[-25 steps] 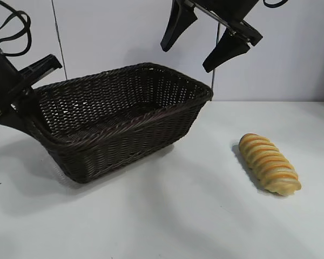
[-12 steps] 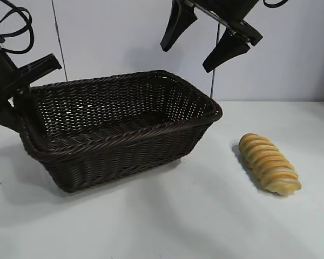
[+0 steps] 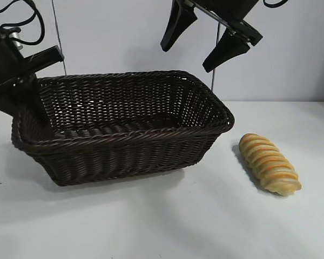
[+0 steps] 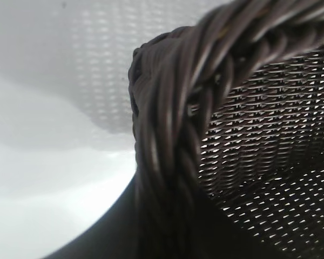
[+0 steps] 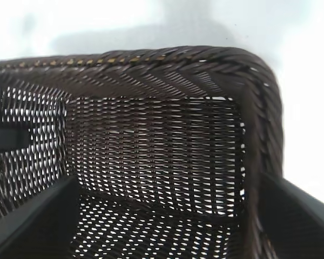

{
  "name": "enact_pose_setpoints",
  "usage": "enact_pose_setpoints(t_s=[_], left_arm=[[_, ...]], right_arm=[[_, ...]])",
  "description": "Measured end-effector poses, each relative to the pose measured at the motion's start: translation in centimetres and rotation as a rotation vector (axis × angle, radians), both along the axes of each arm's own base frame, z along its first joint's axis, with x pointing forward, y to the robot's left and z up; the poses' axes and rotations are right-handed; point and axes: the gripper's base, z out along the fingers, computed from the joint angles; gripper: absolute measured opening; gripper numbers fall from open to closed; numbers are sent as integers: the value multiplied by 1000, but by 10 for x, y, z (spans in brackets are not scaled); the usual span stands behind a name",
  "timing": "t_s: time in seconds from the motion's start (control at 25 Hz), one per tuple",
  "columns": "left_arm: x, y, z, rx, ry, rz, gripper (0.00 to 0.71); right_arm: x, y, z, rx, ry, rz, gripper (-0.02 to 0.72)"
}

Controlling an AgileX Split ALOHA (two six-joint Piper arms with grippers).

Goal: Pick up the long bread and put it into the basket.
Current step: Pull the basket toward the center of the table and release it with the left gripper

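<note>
Exterior: left gripper (image 3: 22,89) clamped on basket (image 3: 124,135) rim at its left end; right gripper (image 3: 209,39) spread wide, empty, above far rim. Long bread (image 3: 269,163) on table (image 3: 167,221), just right of basket. Risk: rim slipping, basket tipping.
Left wrist: braided rim (image 4: 178,108) close-up.
Right wrist: basket interior bare.
No writing anywhere.

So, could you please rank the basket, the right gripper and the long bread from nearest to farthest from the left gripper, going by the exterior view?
1. The basket: the left gripper is clamped on its left end rim.
2. The right gripper: open, hanging above the basket's far right corner.
3. The long bread: on the table right of the basket, farthest away.
</note>
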Motion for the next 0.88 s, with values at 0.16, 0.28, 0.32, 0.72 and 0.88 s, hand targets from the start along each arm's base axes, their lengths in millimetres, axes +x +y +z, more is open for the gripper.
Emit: enact_pose_setpoints(t_s=[0.16, 0.28, 0.32, 0.72, 0.88], left_arm=[[6, -2, -16, 2, 50, -97, 98], [13, -3, -25, 5, 56, -115, 98], [14, -3, -28, 6, 55, -121, 98], [23, -4, -44, 6, 63, -140, 98], [24, -4, -46, 10, 62, -142, 98]], right_arm=[[0, 0, 0, 0, 0, 0, 643], [0, 0, 0, 0, 0, 0, 643], [0, 0, 0, 0, 0, 0, 643], [0, 0, 0, -1, 1, 1, 643], [0, 0, 0, -1, 3, 2, 643]])
